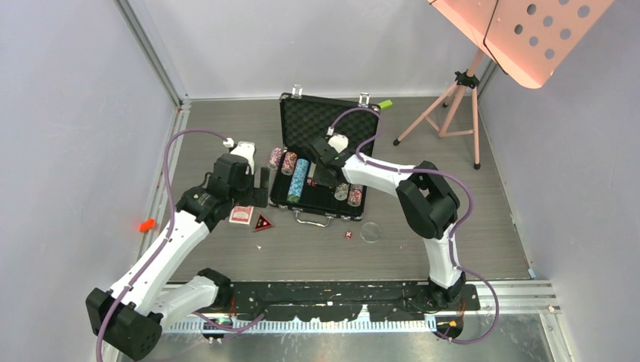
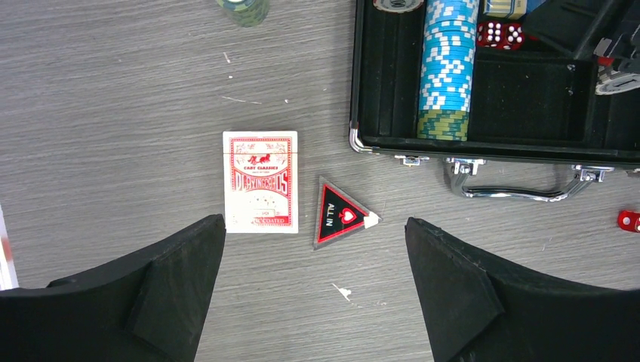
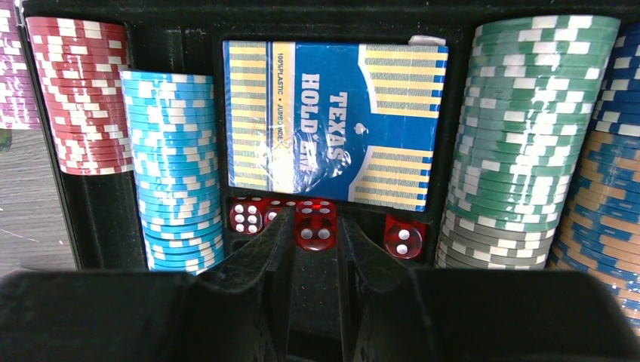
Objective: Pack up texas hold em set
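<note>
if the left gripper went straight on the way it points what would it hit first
Likely the bare table beyond the card deck, left of the case; depth is unclear.

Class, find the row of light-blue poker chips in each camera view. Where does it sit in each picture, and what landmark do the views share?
Top external: light-blue chips just left of centre, in the left half of the black case.
Left wrist: chips upper right, reaching the top edge.
Right wrist: chips at left, beside red chips.
Shared landmark: the black case.
</note>
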`<state>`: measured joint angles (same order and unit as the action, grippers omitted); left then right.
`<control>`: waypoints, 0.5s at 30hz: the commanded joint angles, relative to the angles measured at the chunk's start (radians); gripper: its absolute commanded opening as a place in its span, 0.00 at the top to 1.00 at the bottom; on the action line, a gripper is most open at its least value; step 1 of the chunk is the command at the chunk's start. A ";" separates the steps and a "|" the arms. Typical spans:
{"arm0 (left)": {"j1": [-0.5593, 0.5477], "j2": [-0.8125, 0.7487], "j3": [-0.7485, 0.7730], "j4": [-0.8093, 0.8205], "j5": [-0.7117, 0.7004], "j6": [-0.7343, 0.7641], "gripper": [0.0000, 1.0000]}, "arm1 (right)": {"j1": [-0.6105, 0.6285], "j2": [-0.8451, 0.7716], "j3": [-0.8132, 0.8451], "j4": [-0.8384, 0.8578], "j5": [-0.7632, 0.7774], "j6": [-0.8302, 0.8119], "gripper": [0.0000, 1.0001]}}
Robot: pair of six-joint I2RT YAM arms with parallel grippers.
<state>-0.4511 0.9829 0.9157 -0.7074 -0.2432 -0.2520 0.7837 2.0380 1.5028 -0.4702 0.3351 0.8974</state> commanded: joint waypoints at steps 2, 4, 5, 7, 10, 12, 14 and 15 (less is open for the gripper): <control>0.003 -0.024 0.006 0.031 -0.006 0.017 0.07 | -0.003 -0.018 -0.036 0.051 -0.007 0.037 0.80; 0.003 -0.023 0.008 0.031 -0.005 0.017 0.07 | -0.005 -0.016 -0.050 0.065 -0.015 0.041 0.79; 0.003 -0.024 0.008 0.031 -0.005 0.017 0.07 | -0.006 -0.011 -0.051 0.068 -0.021 0.038 0.78; 0.003 -0.021 0.007 0.031 -0.004 0.017 0.07 | -0.009 -0.003 -0.048 0.067 -0.035 0.036 0.75; 0.003 -0.019 0.008 0.031 -0.005 0.019 0.07 | -0.012 -0.007 -0.051 0.058 -0.029 0.035 0.72; 0.003 -0.017 0.008 0.032 -0.002 0.019 0.07 | -0.014 -0.019 -0.059 0.062 -0.031 0.032 0.63; 0.003 -0.016 0.010 0.030 -0.002 0.019 0.07 | -0.015 -0.022 -0.061 0.062 -0.040 0.029 0.61; 0.003 -0.016 0.011 0.030 -0.002 0.019 0.07 | -0.015 -0.023 -0.060 0.063 -0.047 0.029 0.60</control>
<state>-0.4511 0.9768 0.9157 -0.7074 -0.2432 -0.2493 0.7696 2.0365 1.4616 -0.4229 0.3119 0.9203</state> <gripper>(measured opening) 0.928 0.383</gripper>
